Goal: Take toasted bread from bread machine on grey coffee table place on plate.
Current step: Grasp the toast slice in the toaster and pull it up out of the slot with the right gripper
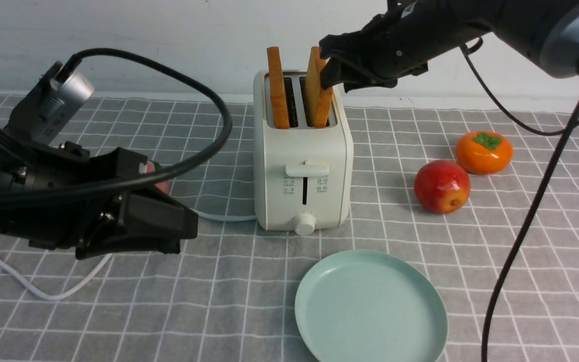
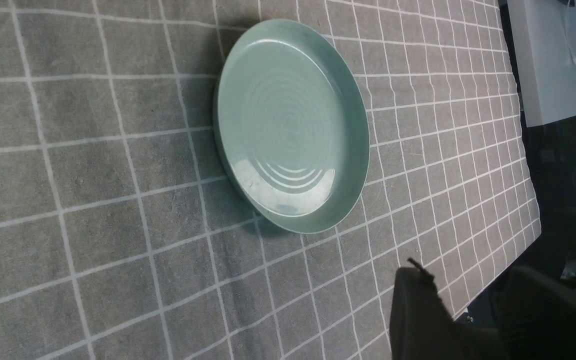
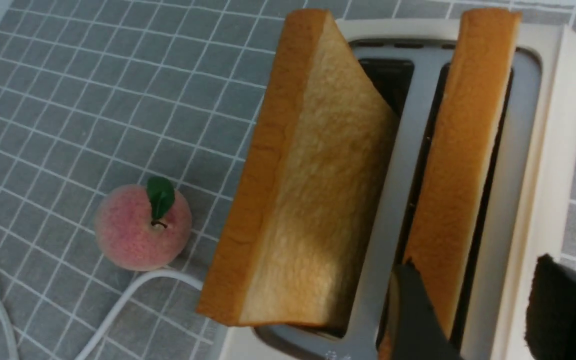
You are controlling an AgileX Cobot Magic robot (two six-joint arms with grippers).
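The cream-white bread machine stands on the grey coffee table with two slices of toasted bread upright in its slots. The left slice stands straight and the right slice leans a little. My right gripper is near the top front corner of the right slice, open, one finger against its edge and the other outside the toaster wall. The mint-green plate lies bare in front of the toaster. At the table's left, my left gripper hovers open and holds nothing.
A red apple and an orange persimmon sit right of the toaster. A pink peach lies to its left, mostly hidden behind my left arm in the front view. The white cord runs left across the cloth.
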